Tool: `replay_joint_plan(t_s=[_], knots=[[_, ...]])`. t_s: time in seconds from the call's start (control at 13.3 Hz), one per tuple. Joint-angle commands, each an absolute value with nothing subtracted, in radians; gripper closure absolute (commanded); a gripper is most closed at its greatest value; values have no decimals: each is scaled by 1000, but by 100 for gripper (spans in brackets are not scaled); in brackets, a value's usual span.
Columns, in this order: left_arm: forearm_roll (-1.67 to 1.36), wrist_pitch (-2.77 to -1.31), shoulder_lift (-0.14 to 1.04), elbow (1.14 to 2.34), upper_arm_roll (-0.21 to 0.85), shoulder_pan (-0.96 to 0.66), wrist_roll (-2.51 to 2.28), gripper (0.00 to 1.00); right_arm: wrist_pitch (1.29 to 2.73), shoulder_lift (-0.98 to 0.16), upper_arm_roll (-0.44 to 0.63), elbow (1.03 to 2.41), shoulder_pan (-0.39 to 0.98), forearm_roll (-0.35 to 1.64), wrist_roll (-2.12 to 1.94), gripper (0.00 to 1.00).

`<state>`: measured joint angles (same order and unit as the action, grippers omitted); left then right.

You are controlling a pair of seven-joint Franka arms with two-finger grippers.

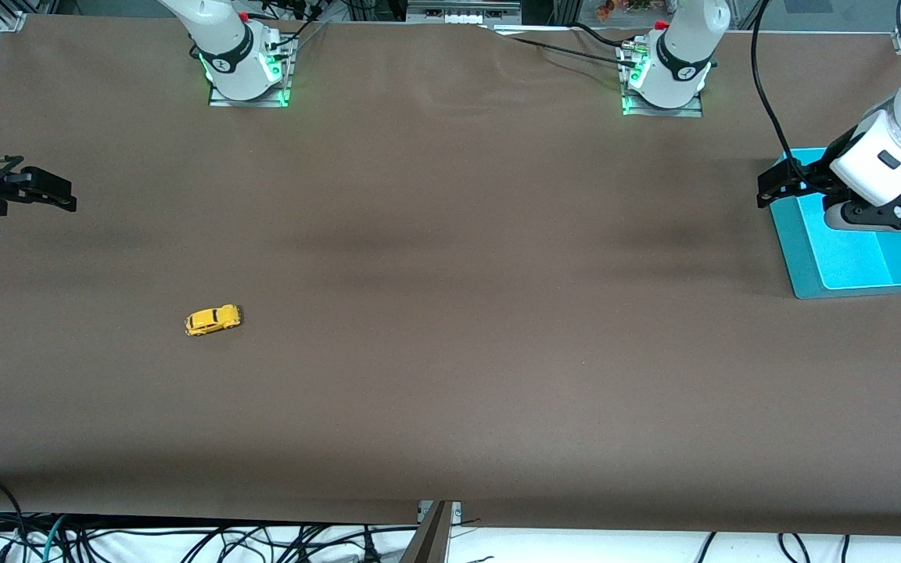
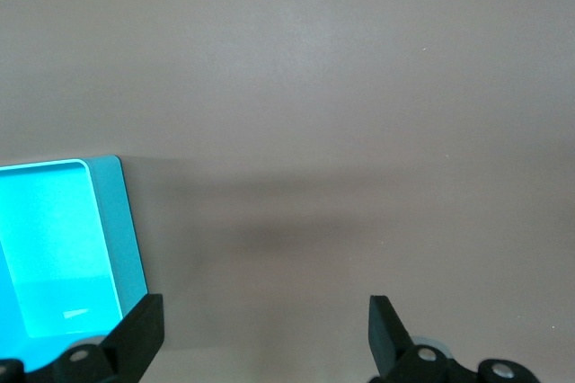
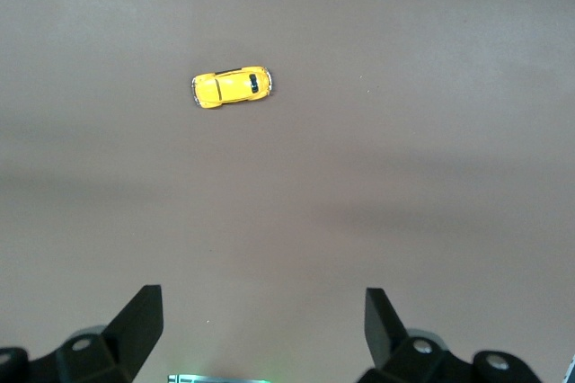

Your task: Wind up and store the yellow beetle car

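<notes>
The yellow beetle car stands on its wheels on the brown table, toward the right arm's end. It also shows in the right wrist view, well clear of the fingers. My right gripper hangs open and empty over bare table at the right arm's end; in its own view the jaws stand wide apart. My left gripper is open and empty over the edge of a cyan tray; in its own view the jaws stand wide apart with the tray beside one finger.
The cyan tray lies at the left arm's end of the table and holds nothing that I can see. The two arm bases stand along the table's back edge. Cables hang below the front edge.
</notes>
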<state>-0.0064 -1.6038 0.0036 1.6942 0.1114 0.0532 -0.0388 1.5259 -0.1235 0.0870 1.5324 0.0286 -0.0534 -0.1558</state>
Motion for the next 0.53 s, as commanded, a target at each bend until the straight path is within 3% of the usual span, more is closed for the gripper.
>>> replay_joint_plan(t_s=[0.0, 0.45], knots=[[-25, -1597, -11, 1700, 112, 60, -37, 0, 1531, -117, 77, 1534, 23, -54, -149, 1], [-23, -1597, -11, 1700, 112, 58, -37, 0, 1529, -117, 77, 1532, 25, -46, -149, 1]])
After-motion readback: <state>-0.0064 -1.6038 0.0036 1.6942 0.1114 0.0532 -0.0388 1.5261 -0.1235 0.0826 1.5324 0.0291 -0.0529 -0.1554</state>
